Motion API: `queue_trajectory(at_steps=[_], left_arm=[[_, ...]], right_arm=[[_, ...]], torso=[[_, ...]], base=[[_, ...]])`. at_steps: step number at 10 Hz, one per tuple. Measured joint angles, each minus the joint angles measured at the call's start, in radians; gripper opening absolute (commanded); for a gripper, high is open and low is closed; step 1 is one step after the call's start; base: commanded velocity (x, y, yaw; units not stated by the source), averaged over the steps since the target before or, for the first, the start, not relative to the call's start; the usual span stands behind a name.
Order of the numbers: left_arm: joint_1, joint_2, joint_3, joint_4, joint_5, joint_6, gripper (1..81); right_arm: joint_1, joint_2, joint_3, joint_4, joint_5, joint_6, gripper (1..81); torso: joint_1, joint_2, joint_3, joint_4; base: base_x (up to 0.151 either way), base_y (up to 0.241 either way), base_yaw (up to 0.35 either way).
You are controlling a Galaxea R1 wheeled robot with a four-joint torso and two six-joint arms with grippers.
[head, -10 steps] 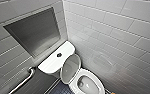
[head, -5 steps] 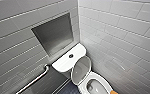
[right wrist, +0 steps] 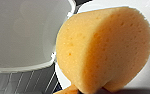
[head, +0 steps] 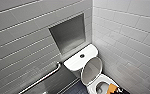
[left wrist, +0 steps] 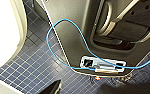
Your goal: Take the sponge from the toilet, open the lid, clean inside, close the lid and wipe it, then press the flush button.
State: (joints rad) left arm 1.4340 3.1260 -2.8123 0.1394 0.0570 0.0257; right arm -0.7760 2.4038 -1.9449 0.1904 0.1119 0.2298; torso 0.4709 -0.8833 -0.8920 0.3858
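Gripping sponge (right wrist: 103,50) with right tool (head: 120,91), over toilet (head: 103,79) bowl rim. Orange-yellow, porous, squeezed into a curve. Seeing lid (head: 91,70) raised just beyond the tool, glossy white, plain. Farther past it: flush button (head: 82,56), dark, metallic rim, mid cistern top. Can't tell grip state of left tool (left wrist: 53,88); hanging low over blue-tiled floor (left wrist: 28,67), near blue cable (left wrist: 48,37).
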Motion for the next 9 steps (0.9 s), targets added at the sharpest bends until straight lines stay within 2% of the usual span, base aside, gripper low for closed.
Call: queue_trajectory(at_steps=[1,4,9], left_arm=[[0.004,0.002,0.001,0.000,0.001,0.000,81.1],[0.007,0.003,0.002,0.000,0.002,0.000,81.1],[0.008,0.003,0.011,0.000,0.003,0.000,81.1]], right_arm=[[0.018,0.004,0.005,0.000,-0.012,0.001,1.0],[0.063,0.007,-0.005,0.000,-0.065,0.003,1.0],[0.151,0.021,-0.028,-0.001,-0.133,0.004,1.0]], torso=[[0.000,0.000,0.000,0.009],[0.016,-0.025,0.000,0.008],[0.128,-0.208,0.000,0.008]], base=[[0.000,0.000,0.000],[0.000,0.000,0.000],[0.000,0.000,0.000]])
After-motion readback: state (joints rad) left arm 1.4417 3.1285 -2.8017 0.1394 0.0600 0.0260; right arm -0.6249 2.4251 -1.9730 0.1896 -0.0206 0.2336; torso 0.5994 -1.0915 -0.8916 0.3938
